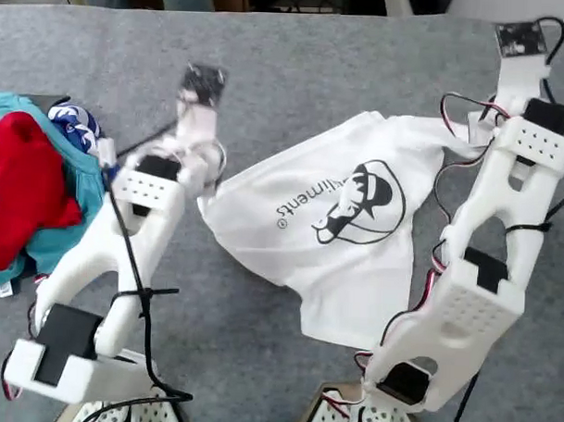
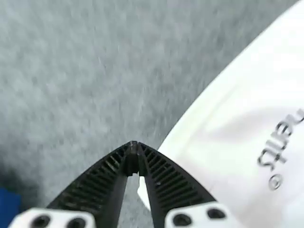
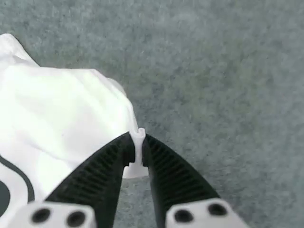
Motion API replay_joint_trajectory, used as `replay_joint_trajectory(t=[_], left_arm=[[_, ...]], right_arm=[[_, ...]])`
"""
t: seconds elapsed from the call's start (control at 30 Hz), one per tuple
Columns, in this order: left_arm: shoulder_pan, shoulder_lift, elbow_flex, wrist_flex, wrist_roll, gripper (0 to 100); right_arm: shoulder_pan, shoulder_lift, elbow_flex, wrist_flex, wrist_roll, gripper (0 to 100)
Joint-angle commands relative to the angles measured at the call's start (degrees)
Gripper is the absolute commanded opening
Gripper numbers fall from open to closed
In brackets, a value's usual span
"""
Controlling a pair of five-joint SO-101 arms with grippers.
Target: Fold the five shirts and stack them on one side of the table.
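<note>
Currently your left claw (image 2: pixel 133 149) is closed, its tips meeting. A strip of white cloth shows in the gap behind the tips, so I judge it has the edge of the white shirt (image 1: pixel 263 220) pinched there, though less surely than on the other side. Your right claw (image 3: pixel 137 140) is also closed, and here it is plain: a small fold of the shirt's hem stands up between its tips.

The shirt lies spread between the two claws, with its printed side up. From the left claw the cloth runs away toward the right claw, and only bare grey table (image 1: pixel 269 44) lies ahead of each claw. Holding two opposite edges like this makes sense to me: you keep the cloth stretched and flat, so that you can bring one part over the other without wrinkles.

On the far side of the left claw from the white shirt there is a loose heap: a red shirt (image 1: pixel 19 179) on a teal shirt (image 1: pixel 83 195), with a blue and white one (image 1: pixel 76 125) at the heap's far end. They look not folded, so I judge the task is at its early part. Keep the fold away from that heap, because a sleeve may drag into it.
</note>
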Motion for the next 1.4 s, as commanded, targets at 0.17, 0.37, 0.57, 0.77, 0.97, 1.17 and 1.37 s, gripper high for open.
replay_joint_trajectory(t=[0.17, 0.37, 0.57, 0.77, 0.97, 1.17, 1.37], left_arm=[[-2.9, 9.3, -8.1, 7.4, 15.6, 22], [-2.2, 22.0, -21.1, 16.8, 16.9, 22], [-2.1, 28.4, -32.6, 28.6, 16.4, 17], [-2.7, 28.5, -40.2, 35.6, 16.8, 2], [-3.6, 28.5, -44.4, 49.2, 14.9, 3], [-10.3, 25.1, -39.9, 52.9, 10.1, 3], [-8.7, 12.9, -32.7, 46.6, 13.3, 3]], right_arm=[[-1.8, 3.9, 10.6, -15.0, -7.5, 1.4], [-1.5, 3.6, 12.4, -18.1, -7.5, 1.4], [-0.9, 3.7, 12.4, -18.4, -7.2, 1.4], [-1.0, 3.6, 12.4, -18.4, -6.9, 1.4], [-2.0, 0.4, 12.6, -14.9, 0.9, 1.4], [-2.3, -4.7, 13.1, -10.2, 4.6, 1.4], [-2.4, -3.1, 12.6, -10.2, 4.7, 1.4]])
